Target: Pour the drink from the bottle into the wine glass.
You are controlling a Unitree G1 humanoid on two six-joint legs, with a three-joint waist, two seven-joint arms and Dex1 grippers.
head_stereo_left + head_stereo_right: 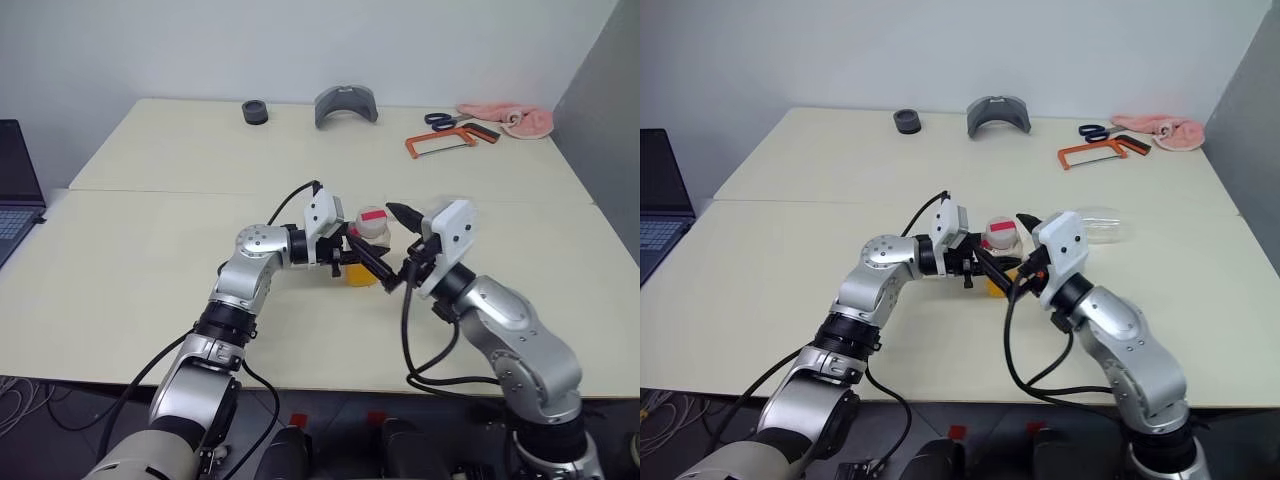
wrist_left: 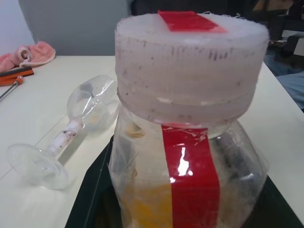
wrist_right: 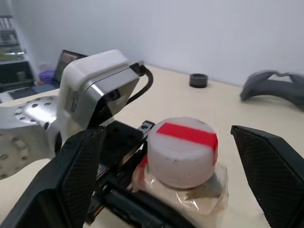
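My left gripper (image 1: 366, 262) is shut on the bottle (image 2: 185, 156), a clear plastic bottle with a red stripe and a white cap (image 1: 372, 222) crossed by red tape. The bottle stands upright at the middle of the table, cap on. The orange-yellow drink (image 1: 357, 274) fills its lower part. My right gripper (image 3: 166, 133) is open, its two black fingers (image 3: 78, 175) spread wide on either side of the cap, apart from it. The wine glass (image 1: 1104, 225) lies on its side on the table beyond the bottle, with its foot (image 2: 35, 166) toward the bottle.
At the table's far edge are a black ring (image 1: 255, 111), a grey curved piece (image 1: 346, 105), scissors (image 1: 440, 120), an orange hacksaw (image 1: 450, 142) and a pink cloth (image 1: 515, 120). A laptop (image 1: 15, 190) sits off the left side.
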